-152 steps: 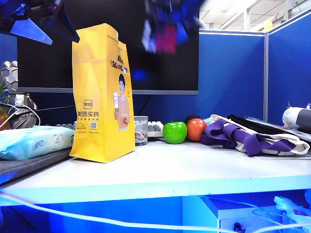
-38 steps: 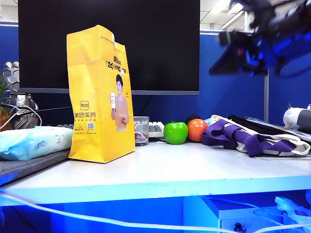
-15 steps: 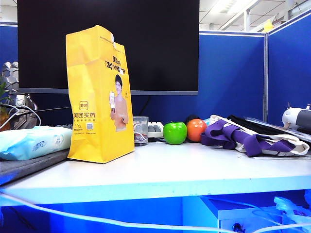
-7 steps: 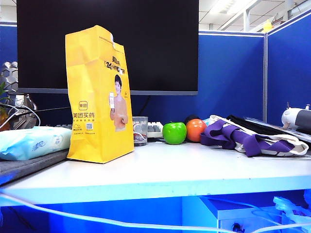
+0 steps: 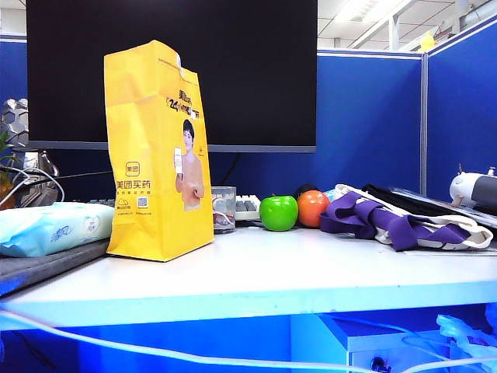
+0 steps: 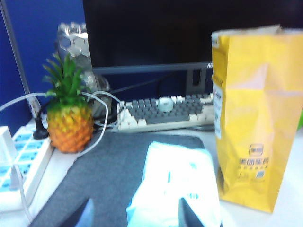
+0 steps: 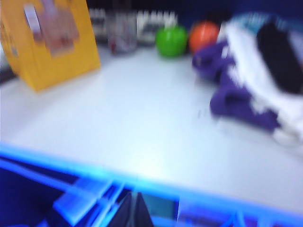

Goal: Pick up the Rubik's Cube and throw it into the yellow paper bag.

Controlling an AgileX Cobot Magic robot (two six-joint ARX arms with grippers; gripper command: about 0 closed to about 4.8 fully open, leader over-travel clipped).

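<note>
Upright, yellow paper bag [image 5: 159, 151]; left fingers [image 6: 135, 213] apart (empty), right fingers [image 7: 135, 213] together.

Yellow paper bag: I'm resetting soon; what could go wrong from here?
The yellow paper bag stands tall and narrow; the open left gripper, drawn back from the tissue pack beside it, could topple it. The Rubik's Cube shows nowhere, so success is unconfirmed. The shut right gripper sits off the table's front edge.

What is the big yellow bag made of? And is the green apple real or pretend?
The yellow paper bag looks like stiff matte paper: it stands upright, with sharp creases and print on its side. The green apple is smooth, very glossy and evenly green, so it may be plastic, but the pictures cannot settle that.
</note>
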